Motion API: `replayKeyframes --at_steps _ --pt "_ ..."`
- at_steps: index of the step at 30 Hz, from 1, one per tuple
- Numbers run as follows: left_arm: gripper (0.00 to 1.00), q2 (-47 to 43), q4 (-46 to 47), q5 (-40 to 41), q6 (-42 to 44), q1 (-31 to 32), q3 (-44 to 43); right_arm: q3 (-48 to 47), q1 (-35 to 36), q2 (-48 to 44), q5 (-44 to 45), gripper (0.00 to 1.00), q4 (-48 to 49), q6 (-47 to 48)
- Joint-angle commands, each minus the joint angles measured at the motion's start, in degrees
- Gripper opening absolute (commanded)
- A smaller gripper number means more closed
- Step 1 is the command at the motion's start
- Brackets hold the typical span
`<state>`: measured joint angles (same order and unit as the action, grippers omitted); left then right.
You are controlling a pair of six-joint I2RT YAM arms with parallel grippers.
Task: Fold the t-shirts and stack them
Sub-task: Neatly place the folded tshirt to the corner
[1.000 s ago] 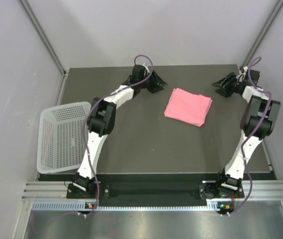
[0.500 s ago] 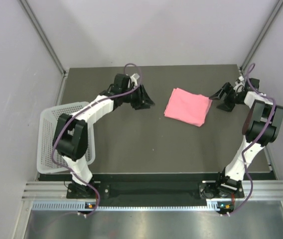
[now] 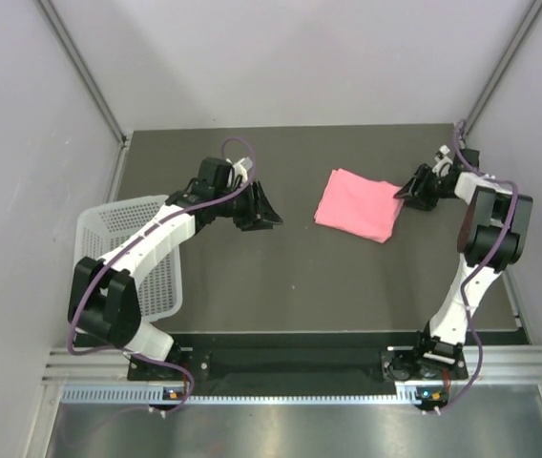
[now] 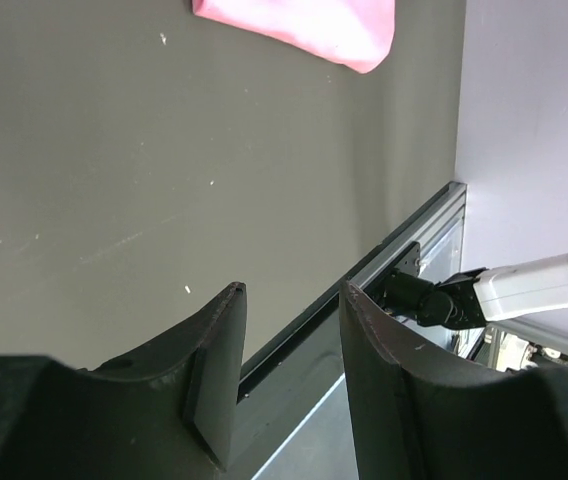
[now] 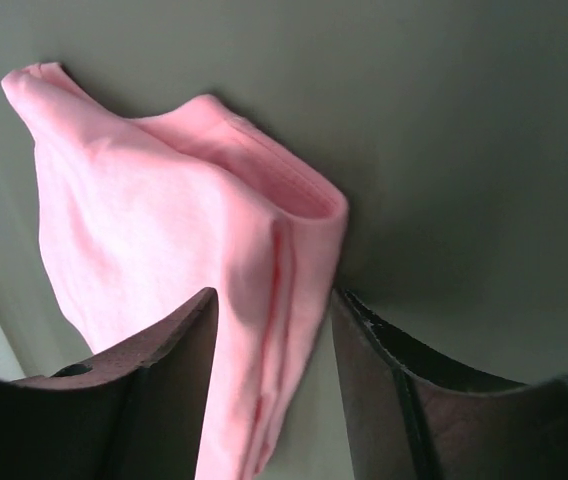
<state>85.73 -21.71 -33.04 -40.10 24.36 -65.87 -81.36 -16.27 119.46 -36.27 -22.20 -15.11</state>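
One salmon-pink t-shirt (image 3: pixel 360 204) lies folded into a rough square on the dark table, right of the middle. My right gripper (image 3: pixel 406 191) sits low at its right corner. In the right wrist view the right gripper (image 5: pixel 274 295) stands open astride the t-shirt's (image 5: pixel 164 230) folded edge, with a slit of table showing beside the right finger. My left gripper (image 3: pixel 257 208) hovers left of the t-shirt, apart from it. Seen from the left wrist, the left gripper (image 4: pixel 292 288) is open with nothing between the fingers, and the t-shirt (image 4: pixel 314 25) shows at the top.
A white perforated basket (image 3: pixel 123 258) hangs over the table's left edge, under the left arm's elbow. The metal rail (image 4: pixel 404 250) of the table's near edge and part of the right arm (image 4: pixel 534 285) show in the left wrist view. Walls stand close on three sides.
The left arm has swung back and leftward, away from the t-shirt. The right gripper has moved left and down onto the t-shirt's right corner, its jaws now around the folded edge.
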Motion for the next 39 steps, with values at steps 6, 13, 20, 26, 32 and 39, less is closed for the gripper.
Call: replayKeyframes --at_steps 6,13,20,26,32,39 --pt "0.47 -0.4 -0.4 -0.2 0.7 -0.1 -1.9 -3.7 4.6 4.1 9.4 0.40 1.6 0.6" --pt "0.47 -2.0 -2.7 1.7 2.7 -0.1 1.7 -10.5 5.0 4.3 22.7 0.00 -5.0 4.6" --pt "0.47 -0.9 -7.3 3.2 5.4 -0.1 1.7 -24.9 4.6 7.9 32.8 0.00 -9.6 19.9" --pt "0.45 -1.4 -7.8 5.4 5.3 0.4 4.2 -43.2 3.3 17.6 32.6 0.00 -9.9 23.8" --pt "0.44 2.7 -8.2 6.1 4.4 0.5 1.0 -52.0 -0.1 25.1 31.6 0.00 -3.7 19.4" --pt "0.44 8.2 -5.9 5.6 1.3 1.2 -2.9 -52.9 -2.2 27.8 29.9 0.00 4.8 12.0"
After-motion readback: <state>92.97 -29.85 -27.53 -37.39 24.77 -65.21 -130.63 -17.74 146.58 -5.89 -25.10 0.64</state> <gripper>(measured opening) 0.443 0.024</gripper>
